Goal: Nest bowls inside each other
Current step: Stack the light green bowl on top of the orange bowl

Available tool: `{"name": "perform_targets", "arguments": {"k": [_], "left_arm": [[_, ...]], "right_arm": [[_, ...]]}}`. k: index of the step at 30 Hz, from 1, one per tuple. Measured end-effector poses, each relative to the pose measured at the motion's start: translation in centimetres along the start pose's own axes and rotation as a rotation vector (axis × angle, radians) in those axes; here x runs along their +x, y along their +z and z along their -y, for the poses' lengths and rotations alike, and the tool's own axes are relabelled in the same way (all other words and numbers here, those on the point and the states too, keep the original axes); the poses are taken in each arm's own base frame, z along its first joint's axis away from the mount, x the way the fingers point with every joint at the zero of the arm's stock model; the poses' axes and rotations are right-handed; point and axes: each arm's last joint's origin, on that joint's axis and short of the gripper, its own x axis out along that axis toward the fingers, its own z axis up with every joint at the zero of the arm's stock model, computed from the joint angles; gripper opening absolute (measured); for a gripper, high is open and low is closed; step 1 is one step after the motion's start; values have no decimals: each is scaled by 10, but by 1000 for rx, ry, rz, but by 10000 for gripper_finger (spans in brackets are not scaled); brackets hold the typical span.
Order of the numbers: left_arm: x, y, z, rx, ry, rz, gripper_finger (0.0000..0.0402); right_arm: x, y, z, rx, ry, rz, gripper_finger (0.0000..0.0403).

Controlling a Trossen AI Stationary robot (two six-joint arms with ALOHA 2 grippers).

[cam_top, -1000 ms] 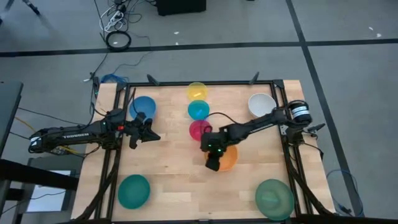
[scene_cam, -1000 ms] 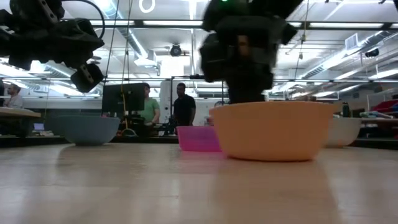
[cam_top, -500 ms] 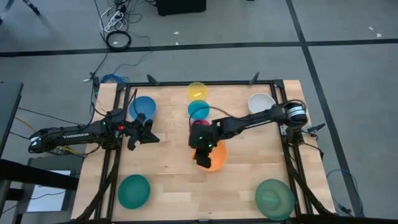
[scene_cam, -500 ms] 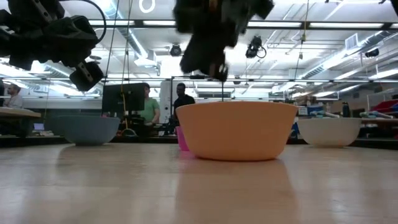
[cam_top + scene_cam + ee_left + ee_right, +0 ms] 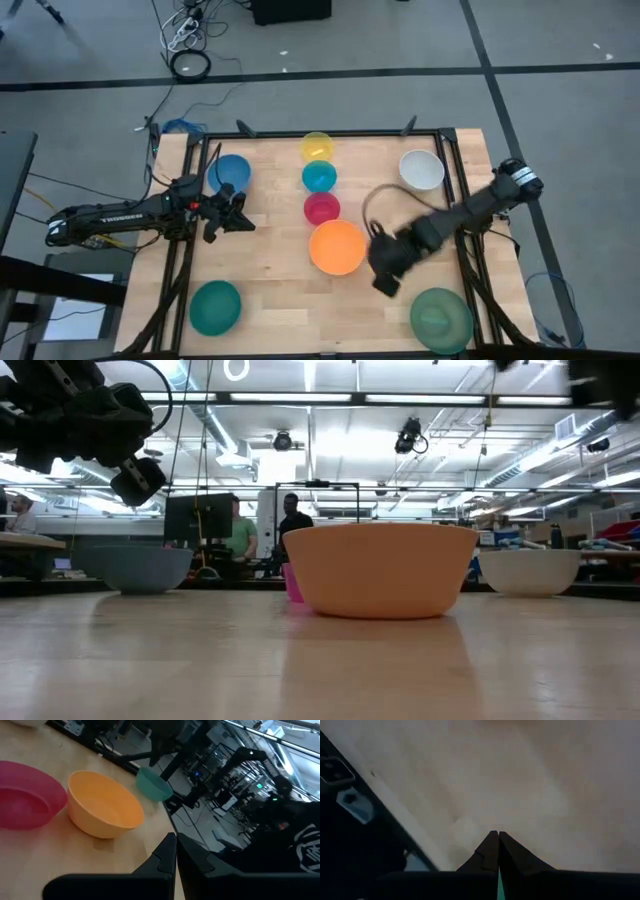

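Note:
The orange bowl point(image 5: 337, 247) stands on its base at mid-table, next to the magenta bowl point(image 5: 321, 209). The cyan point(image 5: 319, 177) and yellow point(image 5: 317, 146) bowls stand in a row behind them. Also on the table are a blue bowl point(image 5: 231, 172) at far left, a white bowl point(image 5: 421, 169) at far right, and a green bowl in each near corner point(image 5: 215, 306) point(image 5: 440, 318). My right gripper point(image 5: 384, 284) is shut and empty, pointing down over bare wood between the orange bowl and the right green bowl. My left gripper point(image 5: 243, 220) hovers shut at the left.
A dark metal frame point(image 5: 459, 200) runs along the table's edges. Bare wood point(image 5: 280, 290) lies between the two green bowls at the near side. People stand in the room behind the table point(image 5: 292, 525).
My right gripper, at the orange bowl's rim, went toward the table's left and the bowl slid a little that way. The gripper then rose, left the bowl, and swung toward the right and near edge, turning as it went. The orange bowl stays upright on the table.

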Motion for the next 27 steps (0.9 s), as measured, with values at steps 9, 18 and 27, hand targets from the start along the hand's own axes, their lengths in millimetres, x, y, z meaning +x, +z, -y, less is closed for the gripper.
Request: {"name": "perform_targets", "arguments": {"k": [9,18,27], "left_arm": [[0,-2,3,-31,-95,-67,21],[0,-2,4,-10,-127,-87,21],[0,-3,4,-42,-144,-101,21]], "right_arm": [[33,-80,-15,311,12,-75,0],[48,-146,-23,559,-33,-105,0],[113,-132,-37,566,-66,-44,0]]}}
